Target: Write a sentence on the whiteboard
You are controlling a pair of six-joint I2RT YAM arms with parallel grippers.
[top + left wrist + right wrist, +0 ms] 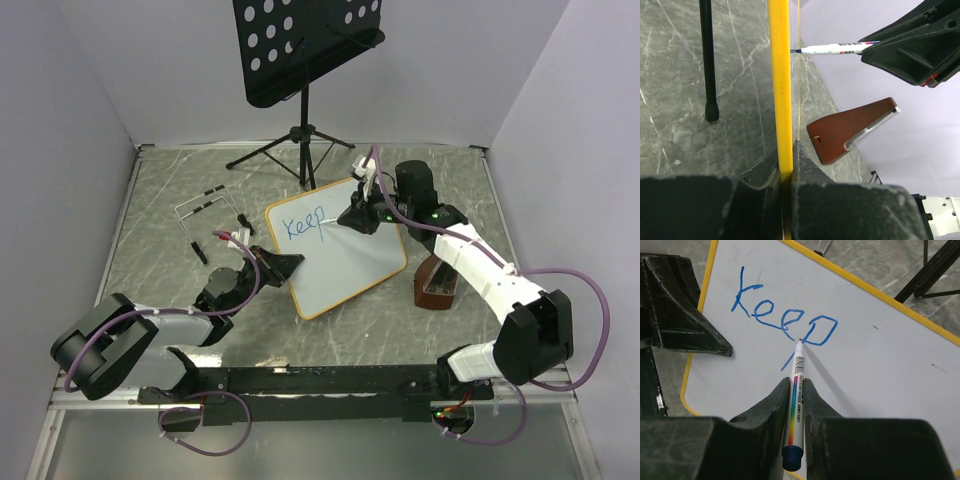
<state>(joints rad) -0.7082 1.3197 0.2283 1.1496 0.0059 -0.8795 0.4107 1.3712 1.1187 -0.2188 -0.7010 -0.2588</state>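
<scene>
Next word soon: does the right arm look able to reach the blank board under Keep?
Probably yes: its marker tip sits at the p, the whiteboard below is bare, and the left gripper clamps only the edge.

Grey marbled table (460, 190), black music-stand tripod (300, 150) at far side, brown metronome (437, 283) right, wire rack (205, 205) left

The whiteboard (345, 268), a small white rectangle with a thin orange-yellow frame and rounded corners, sat at the centre of the top view, turned askew to the picture's edges. The sentence (303, 226) read only "Keep", in blue handwritten letters slanting upward across the board's upper left corner.
</scene>
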